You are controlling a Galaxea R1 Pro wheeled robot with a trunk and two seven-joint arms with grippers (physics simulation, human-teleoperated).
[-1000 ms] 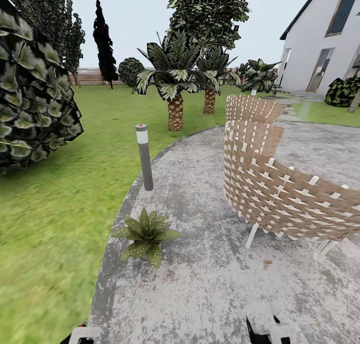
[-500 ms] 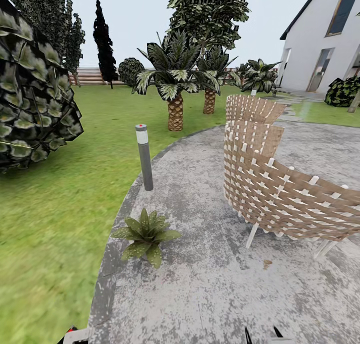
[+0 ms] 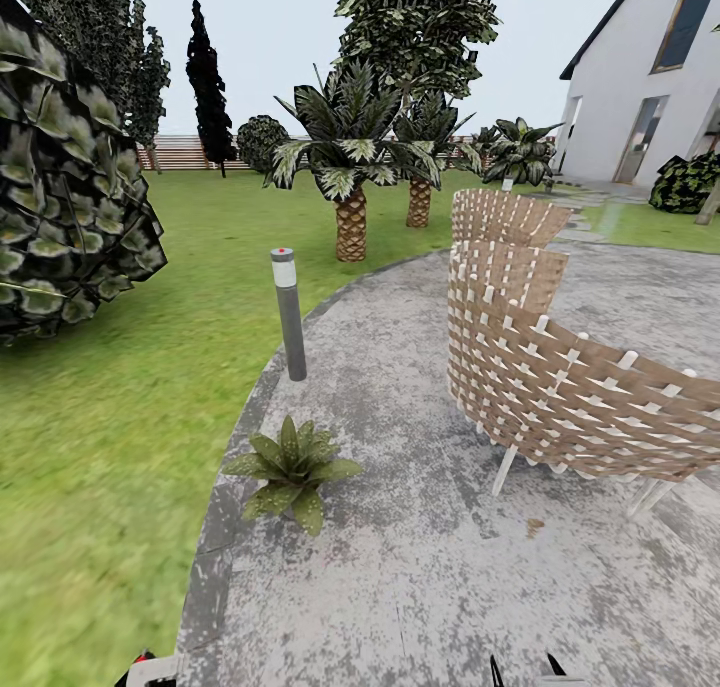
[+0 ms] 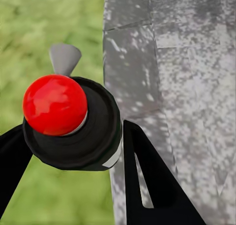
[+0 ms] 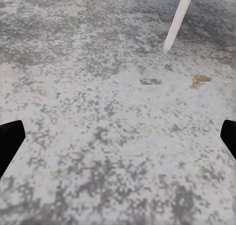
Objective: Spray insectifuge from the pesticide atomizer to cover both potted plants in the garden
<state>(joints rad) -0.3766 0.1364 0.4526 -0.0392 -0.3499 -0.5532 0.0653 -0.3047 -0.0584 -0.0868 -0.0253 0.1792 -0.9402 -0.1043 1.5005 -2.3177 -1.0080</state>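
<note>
One potted plant (image 3: pixel 291 467), a low rosette of pointed green leaves, sits at the paved circle's left edge beside the lawn; its pot is hidden under the leaves. My left gripper (image 4: pixel 73 129) is shut on the pesticide atomizer (image 4: pixel 69 122), seen from above with its red knob, dark body and pale nozzle, over the line where grass meets paving. A red bit of the atomizer (image 3: pixel 143 656) peeks in at the head view's bottom edge. My right gripper (image 5: pixel 120 136) is open over bare paving, its fingertips (image 3: pixel 497 670) just showing in the head view.
A grey bollard lamp (image 3: pixel 289 315) stands behind the plant at the paving edge. Woven wicker chairs (image 3: pixel 560 377) fill the right side, with a white chair leg (image 5: pixel 178 19) near my right gripper. A large shrub (image 3: pixel 70 197) is on the left, and palms (image 3: pixel 350 167) and a house (image 3: pixel 640 87) stand beyond.
Both grippers have sunk toward the head view's bottom edge; less of the right one shows now, and the atomizer's red bit has come into sight at the left. The scene is otherwise still.
</note>
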